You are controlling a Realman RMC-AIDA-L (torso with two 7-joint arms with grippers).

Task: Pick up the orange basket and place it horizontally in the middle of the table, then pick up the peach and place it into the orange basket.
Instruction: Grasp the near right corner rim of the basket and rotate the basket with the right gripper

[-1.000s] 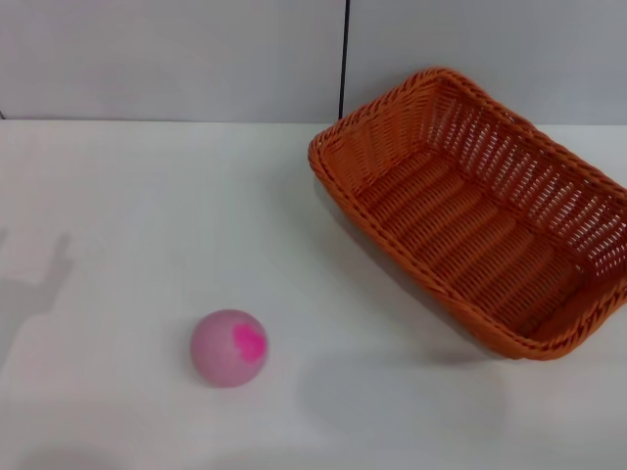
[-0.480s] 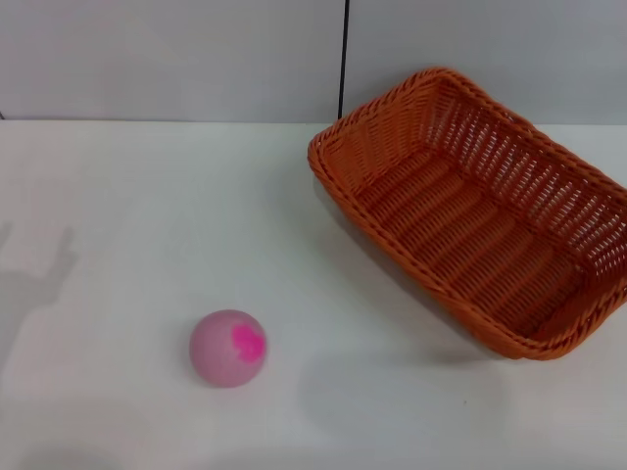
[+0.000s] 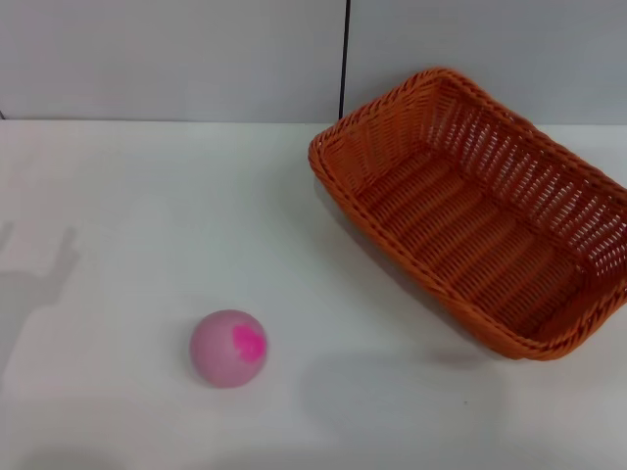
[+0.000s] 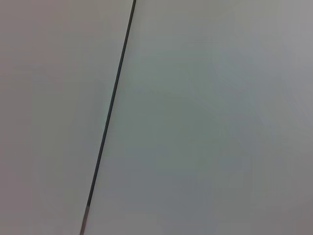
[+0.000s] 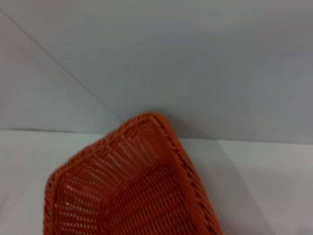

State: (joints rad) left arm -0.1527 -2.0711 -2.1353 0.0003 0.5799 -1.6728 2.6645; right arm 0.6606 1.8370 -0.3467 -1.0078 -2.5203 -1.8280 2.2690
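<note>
The orange basket [image 3: 480,211] lies empty on the white table [image 3: 147,215], at the right and towards the back, turned diagonally. The right wrist view looks down on one end of the orange basket [image 5: 132,191] from close by, against the grey wall. The peach [image 3: 228,348], pale pink with a magenta blotch, rests on the table at the front left of centre, well apart from the basket. Neither gripper shows in any view. Only a faint arm shadow [image 3: 39,284] falls on the table's left side.
A grey wall with a dark vertical seam [image 3: 344,59] stands behind the table. The left wrist view holds only that wall and its seam [image 4: 110,112]. Bare tabletop stretches between the peach and the basket.
The arm shadow on the table's left side has shifted slightly. Basket and peach have not moved.
</note>
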